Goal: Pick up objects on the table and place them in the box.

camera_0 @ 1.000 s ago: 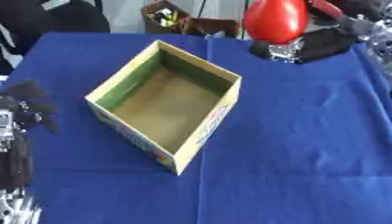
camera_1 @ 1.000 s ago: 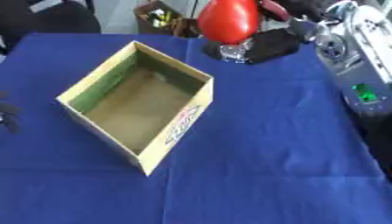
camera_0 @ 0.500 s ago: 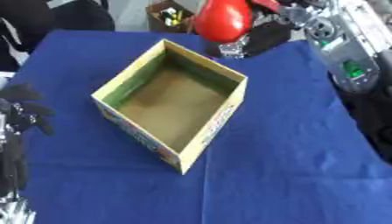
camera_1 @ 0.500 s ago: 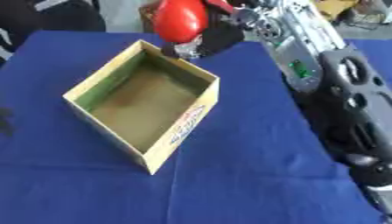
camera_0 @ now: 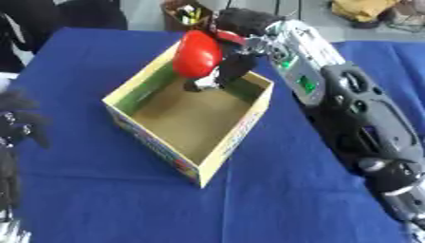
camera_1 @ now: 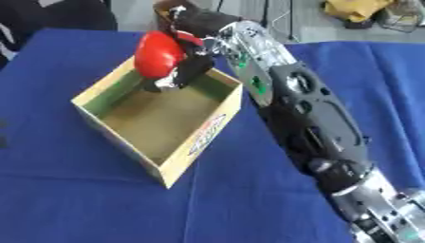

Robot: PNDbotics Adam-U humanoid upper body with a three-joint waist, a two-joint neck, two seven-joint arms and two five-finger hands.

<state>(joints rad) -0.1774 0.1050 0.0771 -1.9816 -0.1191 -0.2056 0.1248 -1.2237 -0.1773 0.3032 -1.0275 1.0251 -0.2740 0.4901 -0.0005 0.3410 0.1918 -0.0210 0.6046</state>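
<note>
Open-topped rectangular cardboard box [camera_0: 202, 156] with pale yellow outer walls, green upper inner walls and a brown floor, standing upright and turned diagonally on the blue-covered worktop [camera_0: 99, 199], left of centre in the frame; one outer wall carries a printed coloured strip. Glossy red rounded object [camera_0: 197, 54], egg-like in outline, held above the box's far corner in the upper middle of the frame, clear of the floor. It is gripped from the right by the black right robot hand [camera_0: 235, 61], whose fingers curl round it. A small silvery part shows beneath the red object.
</note>
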